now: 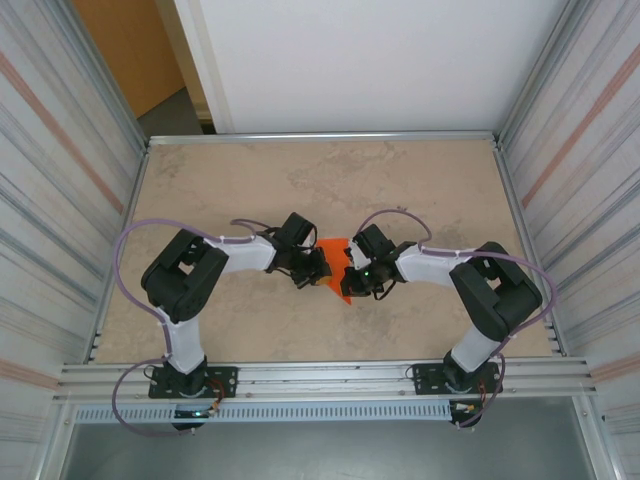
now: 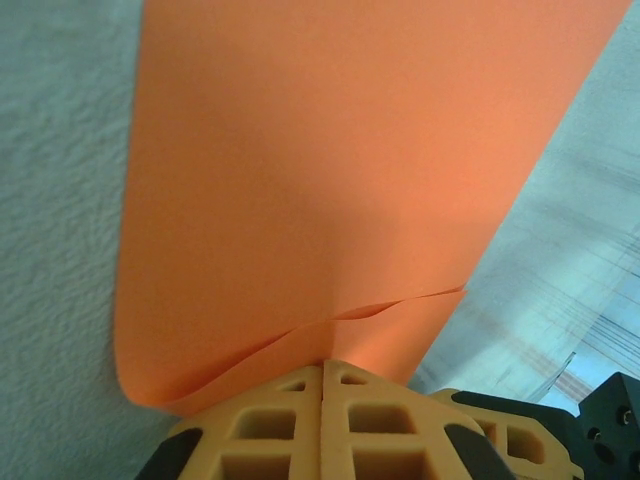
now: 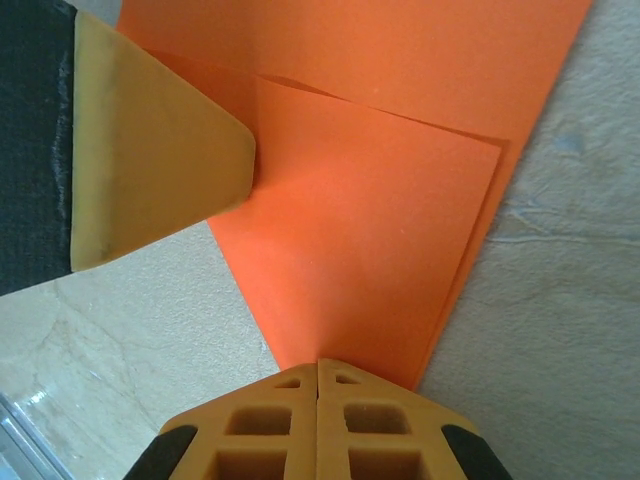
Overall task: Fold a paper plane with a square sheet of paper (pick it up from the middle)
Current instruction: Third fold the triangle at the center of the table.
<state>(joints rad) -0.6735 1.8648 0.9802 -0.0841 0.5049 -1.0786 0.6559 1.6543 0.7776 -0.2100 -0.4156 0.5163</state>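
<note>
Jaws clamped shut on the paper (image 1: 332,250) at both ends, left gripper (image 2: 322,372) pinching a curled doubled edge, right gripper (image 3: 318,366) pinching a layered corner, over the table (image 1: 400,180)

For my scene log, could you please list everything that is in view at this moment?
paper sheet: one, bright orange, folded in layers, mid-table between the grippers
table: one, beige marbled, under everything
side walls: two, grey ribbed, left and right
back panel: one, white, behind the table
cables: two, lilac, looping along the arms
arms: two, black and white, bases at the near edge
left gripper: one, orange-yellow, shut on the paper sheet
right gripper: one, orange-yellow, shut on the paper sheet
</note>
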